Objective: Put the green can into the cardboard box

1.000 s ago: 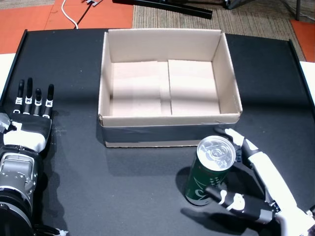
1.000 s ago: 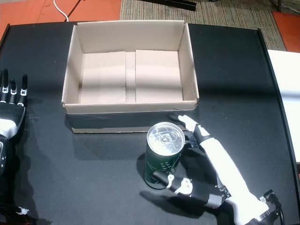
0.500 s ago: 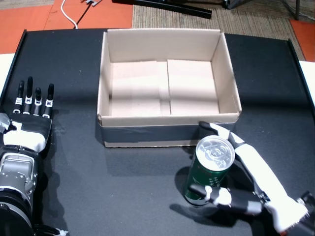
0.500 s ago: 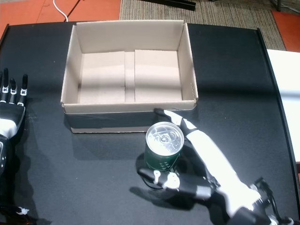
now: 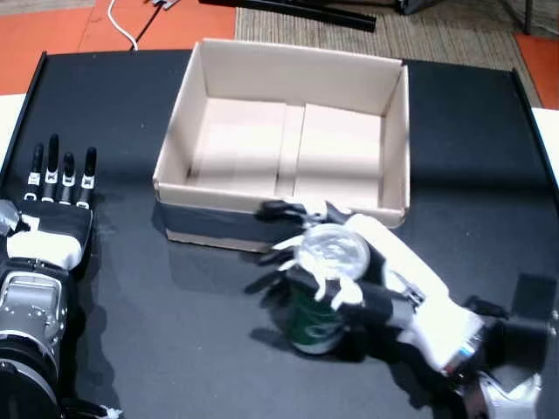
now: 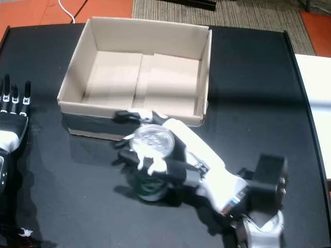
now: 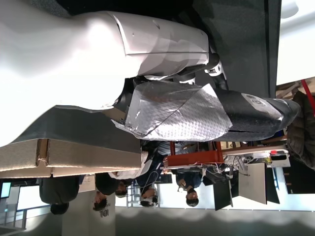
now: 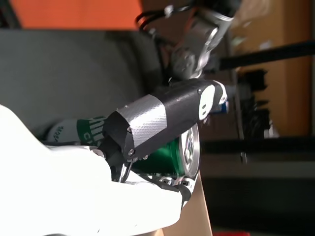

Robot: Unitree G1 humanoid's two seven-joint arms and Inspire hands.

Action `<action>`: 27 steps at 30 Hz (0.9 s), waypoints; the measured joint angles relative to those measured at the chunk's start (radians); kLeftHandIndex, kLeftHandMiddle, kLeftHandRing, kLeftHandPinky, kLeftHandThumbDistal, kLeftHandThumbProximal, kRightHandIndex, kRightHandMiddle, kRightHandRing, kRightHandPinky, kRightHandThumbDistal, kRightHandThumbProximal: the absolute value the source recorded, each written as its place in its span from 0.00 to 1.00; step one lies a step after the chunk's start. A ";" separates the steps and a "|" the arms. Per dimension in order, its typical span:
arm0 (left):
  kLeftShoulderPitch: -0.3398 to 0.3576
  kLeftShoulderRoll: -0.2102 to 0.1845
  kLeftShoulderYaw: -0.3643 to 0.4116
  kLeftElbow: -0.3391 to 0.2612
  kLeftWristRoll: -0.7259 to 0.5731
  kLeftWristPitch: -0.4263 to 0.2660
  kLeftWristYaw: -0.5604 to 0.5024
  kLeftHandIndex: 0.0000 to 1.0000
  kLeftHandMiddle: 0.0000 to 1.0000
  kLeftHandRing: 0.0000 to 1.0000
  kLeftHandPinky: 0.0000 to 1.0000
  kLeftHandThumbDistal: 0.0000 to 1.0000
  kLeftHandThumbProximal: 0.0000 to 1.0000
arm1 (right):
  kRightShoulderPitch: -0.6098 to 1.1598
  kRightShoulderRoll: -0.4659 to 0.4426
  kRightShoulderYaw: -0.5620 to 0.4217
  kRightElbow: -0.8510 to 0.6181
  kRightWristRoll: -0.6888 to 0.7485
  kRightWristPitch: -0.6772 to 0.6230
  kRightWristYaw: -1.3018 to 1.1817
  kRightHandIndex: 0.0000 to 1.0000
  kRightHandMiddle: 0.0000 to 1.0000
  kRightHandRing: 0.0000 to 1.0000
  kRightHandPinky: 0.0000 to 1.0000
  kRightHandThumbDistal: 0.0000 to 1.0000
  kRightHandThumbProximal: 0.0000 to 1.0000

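Observation:
The green can [image 5: 316, 316] stands on the black table just in front of the cardboard box [image 5: 396, 144], its silver top up. My right hand [image 5: 384, 279] is closing on the can, fingers curled round its far side and thumb on the near side. In both head views the fingertips [image 6: 124, 117] reach the box's front wall. The can [image 6: 149, 184], right hand [image 6: 194, 163] and box [image 6: 205, 70] also appear there. The right wrist view shows the can [image 8: 162, 158] behind the thumb. My left hand [image 5: 54, 205] lies flat and open at the table's left edge, also seen as the left hand [image 6: 11, 116].
The box sits skewed on the black table [image 5: 131, 305], open and with nothing inside. Orange floor and a white cable [image 5: 122, 26] lie beyond the far edge. People [image 7: 187, 189] stand in the background of the left wrist view.
The right hand began closing round the can and pushed it left toward the box's front middle. The box has been pushed and turned askew. The left hand has not moved.

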 measured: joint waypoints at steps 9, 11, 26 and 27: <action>0.000 -0.002 0.001 0.000 0.000 -0.004 0.000 0.48 0.26 0.44 0.91 0.86 0.99 | 0.001 0.024 0.041 -0.004 -0.097 -0.034 -0.079 0.00 0.00 0.00 0.13 0.08 0.37; 0.000 -0.002 0.002 0.000 0.000 -0.004 0.002 0.48 0.25 0.44 0.87 0.83 0.99 | 0.003 0.024 0.037 -0.004 -0.106 -0.059 -0.120 0.00 0.00 0.00 0.10 0.09 0.51; -0.005 -0.002 0.008 0.000 -0.001 -0.006 0.010 0.47 0.23 0.45 0.87 0.85 0.99 | 0.005 -0.037 0.108 0.011 -0.324 -0.361 -0.422 0.00 0.00 0.00 0.10 0.32 0.70; -0.005 -0.002 0.008 0.000 -0.001 -0.006 0.010 0.47 0.23 0.45 0.88 0.84 1.00 | 0.003 -0.045 0.124 0.011 -0.349 -0.397 -0.454 0.00 0.00 0.00 0.11 0.34 0.70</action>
